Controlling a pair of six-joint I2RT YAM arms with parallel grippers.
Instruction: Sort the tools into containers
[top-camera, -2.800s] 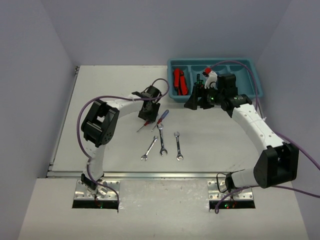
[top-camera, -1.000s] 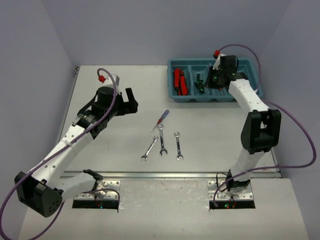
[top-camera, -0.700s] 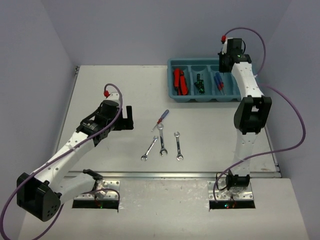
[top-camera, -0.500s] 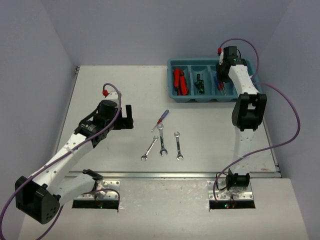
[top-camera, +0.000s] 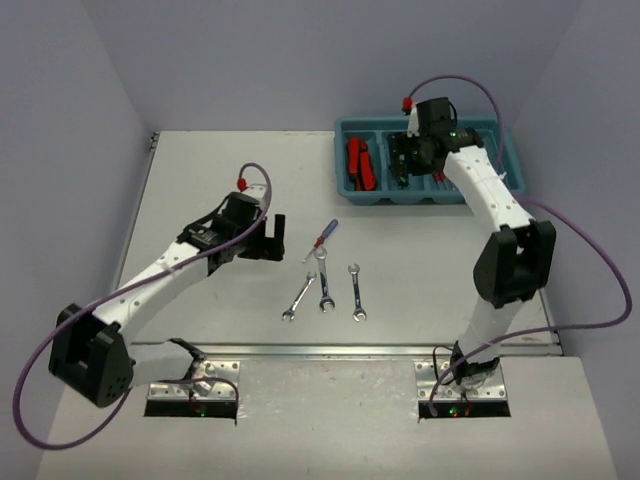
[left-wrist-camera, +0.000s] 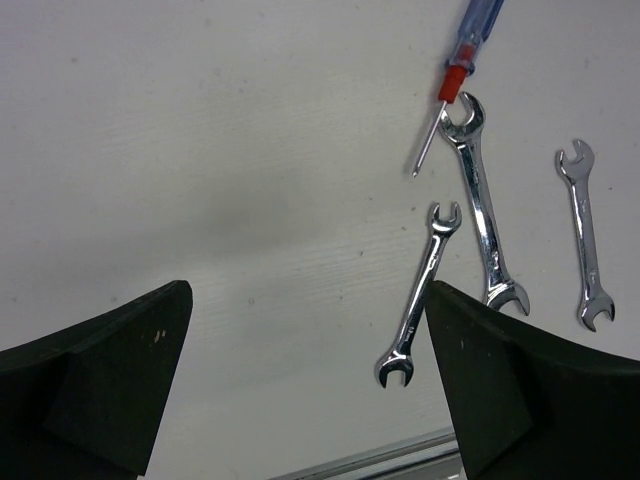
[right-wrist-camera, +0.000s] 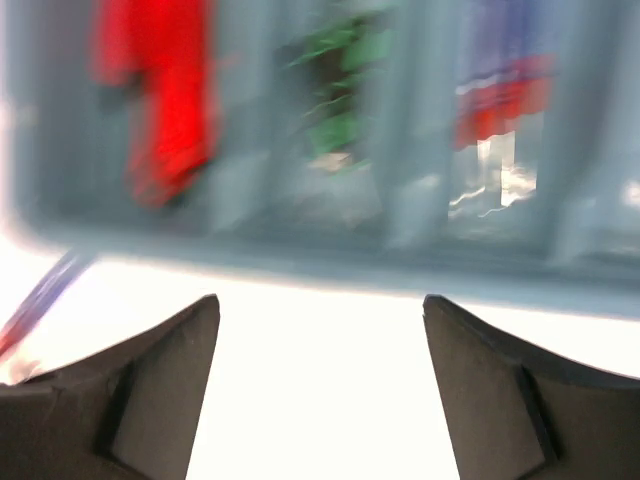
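The teal tray (top-camera: 500, 133) stands at the back right. It holds red-and-black knives (top-camera: 358, 163) in the left compartment, green screwdrivers (right-wrist-camera: 335, 90) beside them and blue-handled screwdrivers (top-camera: 438, 176) in the third. My right gripper (top-camera: 403, 168) hovers over the tray's middle, open and empty; its wrist view is blurred. On the table lie a blue-handled screwdriver (top-camera: 322, 238) and three silver wrenches (top-camera: 298, 296) (top-camera: 324, 280) (top-camera: 356, 291). My left gripper (top-camera: 272, 240) is open just left of them, above the table, with nothing between its fingers.
In the left wrist view the smallest wrench (left-wrist-camera: 418, 296) lies just inside the right finger (left-wrist-camera: 500, 380), the screwdriver (left-wrist-camera: 465, 60) at the top. The table's near metal edge (top-camera: 330, 349) runs below the wrenches. Purple cables loop off both arms.
My right gripper opened and swung from the tray's third compartment leftwards over its middle. My left arm moved left and up, away from the loose tools, and opened.
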